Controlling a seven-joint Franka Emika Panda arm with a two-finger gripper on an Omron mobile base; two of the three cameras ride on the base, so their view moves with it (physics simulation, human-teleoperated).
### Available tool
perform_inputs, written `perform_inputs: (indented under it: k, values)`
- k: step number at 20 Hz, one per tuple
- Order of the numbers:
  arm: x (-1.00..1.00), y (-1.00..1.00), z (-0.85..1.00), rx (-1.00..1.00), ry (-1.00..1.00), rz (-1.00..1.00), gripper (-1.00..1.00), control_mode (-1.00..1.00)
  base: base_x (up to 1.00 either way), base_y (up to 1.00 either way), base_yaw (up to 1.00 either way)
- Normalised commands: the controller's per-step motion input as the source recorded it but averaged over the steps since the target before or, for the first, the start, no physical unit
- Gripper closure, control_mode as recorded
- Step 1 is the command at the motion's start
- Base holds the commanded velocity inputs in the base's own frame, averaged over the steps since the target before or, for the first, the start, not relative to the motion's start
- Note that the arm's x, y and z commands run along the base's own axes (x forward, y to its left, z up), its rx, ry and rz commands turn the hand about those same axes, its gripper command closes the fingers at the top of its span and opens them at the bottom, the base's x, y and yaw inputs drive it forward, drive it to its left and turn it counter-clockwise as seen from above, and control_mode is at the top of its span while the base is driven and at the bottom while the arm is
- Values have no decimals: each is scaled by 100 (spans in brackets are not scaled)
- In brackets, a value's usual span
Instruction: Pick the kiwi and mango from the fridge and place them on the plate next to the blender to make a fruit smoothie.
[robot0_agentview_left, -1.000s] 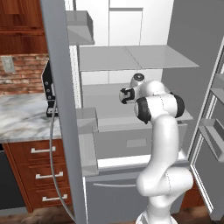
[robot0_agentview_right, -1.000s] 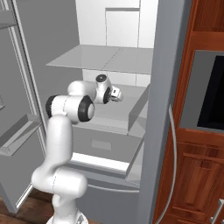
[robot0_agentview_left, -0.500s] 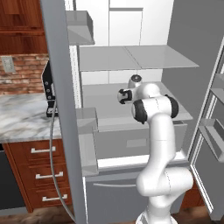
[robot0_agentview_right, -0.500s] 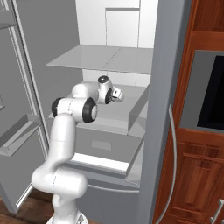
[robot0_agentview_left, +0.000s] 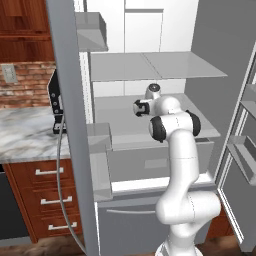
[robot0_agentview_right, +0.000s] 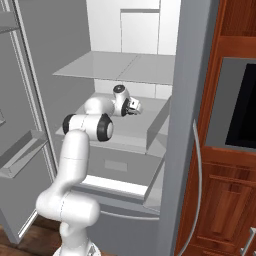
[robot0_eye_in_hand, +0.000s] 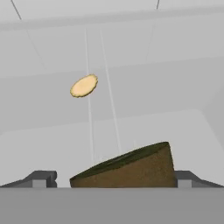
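Reaching inside the grey-silver fridge (robot0_agentview_left: 220, 60), robot gripper (robot0_eye_in_hand: 111, 179), jaws spread wide w/ brown fuzzy cut kiwi (robot0_eye_in_hand: 131, 168) between; prob. light, soft, grip its sides.

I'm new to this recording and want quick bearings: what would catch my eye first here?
The white arm reaches deep into the open fridge, its claw over the middle shelf. In the hand view, a brown cut kiwi sits right between the open claw's fingertips. Farther back on the same shelf lies a small pale-yellow fruit, probably the mango.
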Motion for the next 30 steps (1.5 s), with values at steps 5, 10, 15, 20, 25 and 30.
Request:
perform_inputs:
  k: [5,10,15,20,25,30]
  values:
    - [-18,1,-48,0,0,0,100,-100,0,0,0]
    - [-3,0,-21,0,-1,0,100,-100,0,0,0]
    - [0,0,-7,-2,-3,0,100,-100,0,0,0]
    - [-11,0,-1,0,-2,0,100,-100,0,0,0]
    - [-18,3,-3,-2,-7,0,100,-100,0,0,0]
    - [-33,14,-2,-6,-13,0,100,-100,0,0,0]
